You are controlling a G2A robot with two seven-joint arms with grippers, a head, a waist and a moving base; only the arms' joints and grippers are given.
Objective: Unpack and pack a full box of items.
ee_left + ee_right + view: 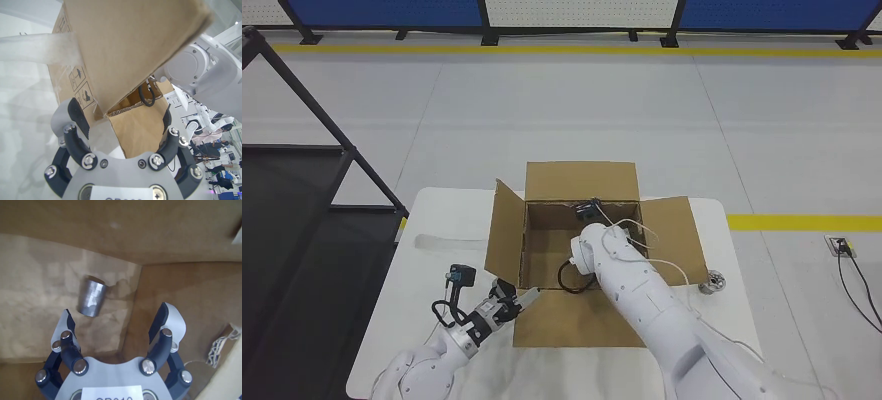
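Note:
An open cardboard box (582, 182) stands mid-table with its flaps spread outward. My right arm (627, 275) goes down into it. Inside, my right gripper (115, 319) hangs open just above the box floor (37, 306). A small grey tapered metal cylinder (92, 298) lies on that floor a little beyond one fingertip, untouched. My left gripper (517, 300) sits at the box's front left corner. It is open (122, 117), with the edge of the front flap (136, 132) between its fingers, which do not press on it.
A strip of clear tape (442, 240) hangs off the box's left side (37, 49). A small metal part (712, 284) stands on the table right of the box. A black cable loop (577, 282) hangs from the right arm inside the box. A dark rack (302, 200) stands left of the table.

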